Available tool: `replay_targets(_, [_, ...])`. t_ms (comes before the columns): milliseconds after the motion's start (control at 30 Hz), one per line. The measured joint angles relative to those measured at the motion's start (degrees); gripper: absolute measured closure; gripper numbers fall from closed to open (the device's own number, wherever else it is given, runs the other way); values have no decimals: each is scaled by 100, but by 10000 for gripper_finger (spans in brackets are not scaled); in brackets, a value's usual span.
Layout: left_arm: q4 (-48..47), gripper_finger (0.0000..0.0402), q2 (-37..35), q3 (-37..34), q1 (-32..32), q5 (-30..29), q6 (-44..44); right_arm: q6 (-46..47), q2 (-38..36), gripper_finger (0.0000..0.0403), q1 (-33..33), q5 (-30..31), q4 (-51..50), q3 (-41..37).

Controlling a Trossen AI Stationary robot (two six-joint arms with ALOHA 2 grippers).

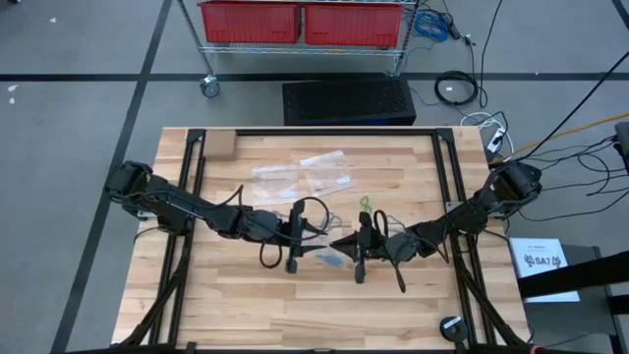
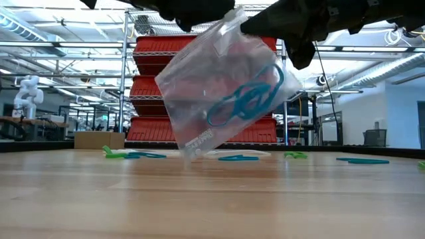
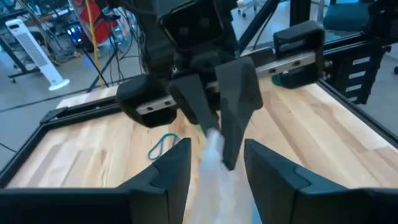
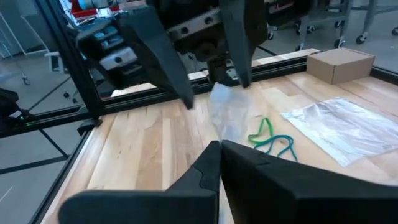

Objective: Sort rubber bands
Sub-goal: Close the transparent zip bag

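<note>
Two grippers meet over the middle of the wooden table (image 1: 246, 295) in the high view: the left gripper (image 1: 293, 254) at nine o'clock of the right gripper (image 1: 360, 258), with a clear bag (image 1: 330, 258) holding blue bands between them. More clear bags (image 1: 300, 174) lie at twelve o'clock, and a green rubber band (image 1: 365, 204) rests just beyond the right gripper.

From the low view, the lifted bag (image 2: 222, 83) hangs tilted above the tabletop, blue rubber bands (image 2: 246, 99) inside it; loose green and blue bands (image 2: 133, 155) lie scattered on the wood behind.

From the left wrist view, the left gripper (image 3: 217, 165) has its fingers spread apart, the pale bag (image 3: 217, 168) between them without a visible pinch. Opposite, the right gripper (image 3: 214, 115) is clenched on the bag's top edge. A blue band (image 3: 160, 146) lies on the table.

From the right wrist view, the right gripper (image 4: 219, 148) is pressed closed, the bag (image 4: 229, 112) ahead of it. Green and blue bands (image 4: 270, 140) lie beside an empty bag (image 4: 339, 127), near a cardboard box (image 4: 339, 64).
</note>
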Motion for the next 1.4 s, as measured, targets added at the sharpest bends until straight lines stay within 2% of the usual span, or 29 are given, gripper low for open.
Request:
replay_targets(200, [-204, 289, 4, 0, -4, 98, -229, -167, 0, 403, 4, -18, -7, 0])
replay_targets(500, [-159, 300, 4, 2, -4, 387, -306, -335, 0, 403, 2, -138, -54, 0])
replay_targets(600, [-171, 325, 4, 2, -4, 417, -304, -360, 0, 403, 2, -141, -54, 0])
replay_targets(733, [-167, 382, 4, 2, 2, 418, -302, -350, 0, 403, 2, -141, -55, 0])
replay_targets(933, [-283, 390, 4, 2, 11, 503, -302, -203, 0, 400, 0, -327, -67, 0])
replay_targets(1067, [-366, 392, 4, 2, 11, 505, -304, -208, 0, 368, 0, -327, -96, 0])
replay_targets(1267, [-468, 394, 4, 2, 11, 501, -303, -306, -34, 286, 0, -453, -92, 0])
replay_targets(1400, [-479, 394, 4, 2, 11, 498, -302, -319, -90, 246, -3, -478, -94, 4])
